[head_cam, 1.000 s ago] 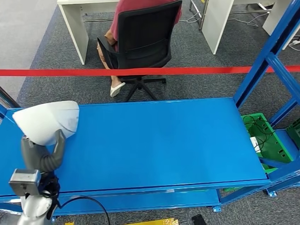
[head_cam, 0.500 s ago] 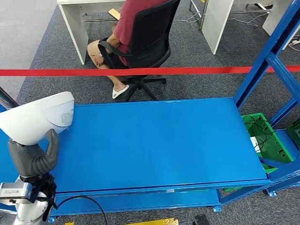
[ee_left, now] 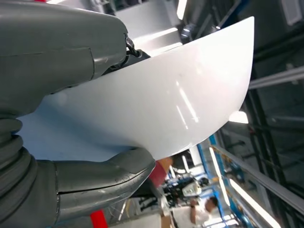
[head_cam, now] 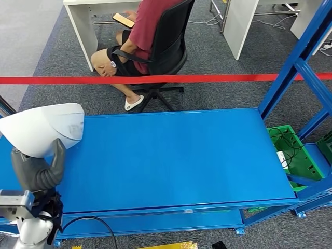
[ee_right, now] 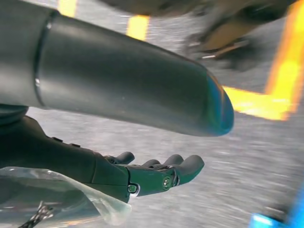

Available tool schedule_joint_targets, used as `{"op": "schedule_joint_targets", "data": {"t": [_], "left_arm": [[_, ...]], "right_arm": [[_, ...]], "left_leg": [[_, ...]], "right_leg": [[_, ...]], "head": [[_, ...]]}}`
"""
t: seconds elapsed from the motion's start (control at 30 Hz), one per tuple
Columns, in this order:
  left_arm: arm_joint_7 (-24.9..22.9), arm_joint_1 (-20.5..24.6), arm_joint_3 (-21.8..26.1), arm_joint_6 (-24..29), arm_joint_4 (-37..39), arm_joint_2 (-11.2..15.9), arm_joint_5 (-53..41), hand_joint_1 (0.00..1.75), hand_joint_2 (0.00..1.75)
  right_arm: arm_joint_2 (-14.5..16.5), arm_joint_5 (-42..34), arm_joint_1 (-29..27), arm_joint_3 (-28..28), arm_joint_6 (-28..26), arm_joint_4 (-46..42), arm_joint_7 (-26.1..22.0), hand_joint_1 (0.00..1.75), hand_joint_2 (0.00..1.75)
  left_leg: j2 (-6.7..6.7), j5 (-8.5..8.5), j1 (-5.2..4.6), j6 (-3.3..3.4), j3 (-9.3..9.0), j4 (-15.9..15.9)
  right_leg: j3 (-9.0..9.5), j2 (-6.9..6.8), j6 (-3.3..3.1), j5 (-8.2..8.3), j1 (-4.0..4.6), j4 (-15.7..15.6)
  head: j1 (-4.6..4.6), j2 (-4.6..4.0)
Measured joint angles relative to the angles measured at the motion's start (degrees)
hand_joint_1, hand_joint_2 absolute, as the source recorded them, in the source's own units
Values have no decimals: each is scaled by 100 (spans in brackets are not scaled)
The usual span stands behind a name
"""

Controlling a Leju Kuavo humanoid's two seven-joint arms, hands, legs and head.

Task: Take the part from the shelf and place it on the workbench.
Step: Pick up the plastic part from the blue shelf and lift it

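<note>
The part is a white curved shell (head_cam: 43, 127), held over the left end of the blue workbench (head_cam: 176, 155). My left hand (head_cam: 37, 171) grips it from underneath, its thick thumb pressed up against the shell's near side. The left wrist view has the same white shell (ee_left: 161, 99) clamped between the thumb (ee_left: 104, 178) and the fingers (ee_left: 64, 42) above it. I cannot tell whether the shell touches the blue surface. My right hand (ee_right: 157, 175) hangs over grey floor with its fingers stretched out and nothing in them.
A red tape barrier (head_cam: 164, 79) runs across behind the bench. Beyond it a person in a red shirt (head_cam: 147, 21) sits on a black office chair. A blue rack frame (head_cam: 301, 67) and a green crate (head_cam: 293, 150) stand at the right.
The left hand and shell dropped back toward the left, then rose slightly. The seated person has swivelled round on the chair.
</note>
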State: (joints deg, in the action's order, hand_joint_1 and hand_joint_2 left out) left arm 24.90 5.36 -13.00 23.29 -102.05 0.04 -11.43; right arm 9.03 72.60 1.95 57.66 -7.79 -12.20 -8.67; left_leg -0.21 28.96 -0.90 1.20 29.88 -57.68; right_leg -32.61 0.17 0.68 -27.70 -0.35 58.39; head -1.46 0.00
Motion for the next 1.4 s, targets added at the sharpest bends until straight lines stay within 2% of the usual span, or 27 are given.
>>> {"op": "schedule_joint_targets", "data": {"t": [0.07,0.17,0.77,1.07,1.2,1.3,1.37,1.4], "left_arm": [[-77,57,-25,85,57,-37,9,175,175],[-122,115,-54,138,129,-85,13,175,175],[-152,166,-98,267,287,-155,19,175,175],[-233,173,-134,383,380,-171,85,175,175],[-235,173,-138,397,408,-176,107,175,175],[-235,178,-139,405,417,-178,115,175,175],[-234,191,-145,417,419,-189,118,175,175],[-233,199,-148,426,421,-197,122,175,175]], "right_arm": [[0,86,-1,-27,-29,0,458,0,0],[0,161,-2,-83,-68,0,650,0,0],[0,178,1,-154,-246,0,811,0,0],[8,214,0,-154,-301,0,813,0,0],[24,229,0,-154,-308,0,812,0,0],[36,238,0,-154,-309,0,812,0,0],[39,243,2,-154,-311,0,808,0,0],[39,243,3,-154,-312,0,806,0,0]], "left_leg": [[0,0,0,0,1,0],[1,1,0,-1,0,0],[1,3,0,0,1,-1],[1,10,-30,13,1,-10],[1,23,-47,37,5,-29],[2,-3,-51,81,9,-23],[24,-72,-15,136,-19,52],[35,-104,6,162,-28,93]], "right_leg": [[0,1,0,0,0,0],[0,5,0,0,0,0],[-1,5,0,0,0,0],[-1,4,11,5,-27,-2],[1,4,36,9,-39,-4],[10,6,84,38,-47,-21],[-42,5,117,-50,-35,61],[-129,4,128,-177,-28,242]], "head": [[-1,0],[0,0],[0,0],[1,0],[2,0],[2,0],[-3,0],[-10,0]]}}
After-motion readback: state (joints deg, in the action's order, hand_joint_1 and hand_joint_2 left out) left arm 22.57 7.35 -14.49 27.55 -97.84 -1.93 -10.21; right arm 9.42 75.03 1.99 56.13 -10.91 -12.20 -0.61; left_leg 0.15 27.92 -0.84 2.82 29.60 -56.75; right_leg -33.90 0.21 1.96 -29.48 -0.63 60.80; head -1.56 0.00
